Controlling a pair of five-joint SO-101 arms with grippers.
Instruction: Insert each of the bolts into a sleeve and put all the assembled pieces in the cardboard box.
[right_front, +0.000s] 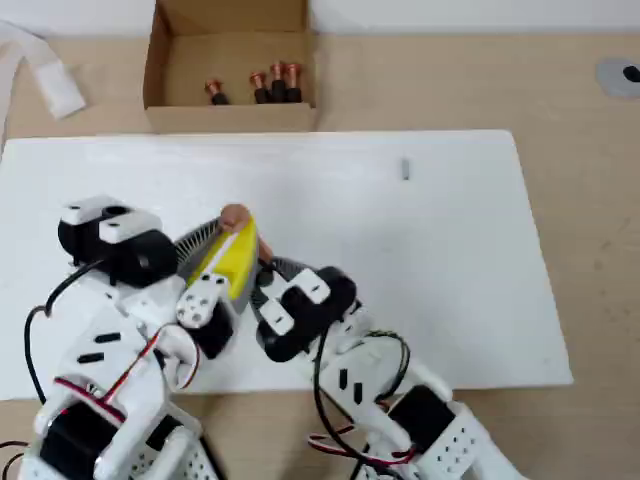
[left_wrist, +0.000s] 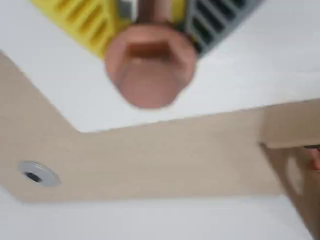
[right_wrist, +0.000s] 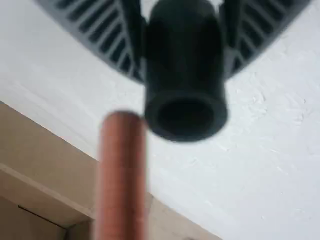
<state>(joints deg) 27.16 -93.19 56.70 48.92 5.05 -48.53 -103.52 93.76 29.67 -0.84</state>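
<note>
My left gripper is shut on a copper bolt, held above the white board. In the left wrist view the bolt's hex head sits between the yellow finger and the grey finger. Just to its right, my right gripper is shut on a black sleeve, gripped between grey fingers. The bolt's threaded shaft lies beside the sleeve's open mouth, not inside it. The cardboard box stands at the back with several assembled pieces inside.
A small grey piece lies on the board at the back right. White strips lie on the wooden table at the far left, and a grey disc is set at the far right. The board's right half is bare.
</note>
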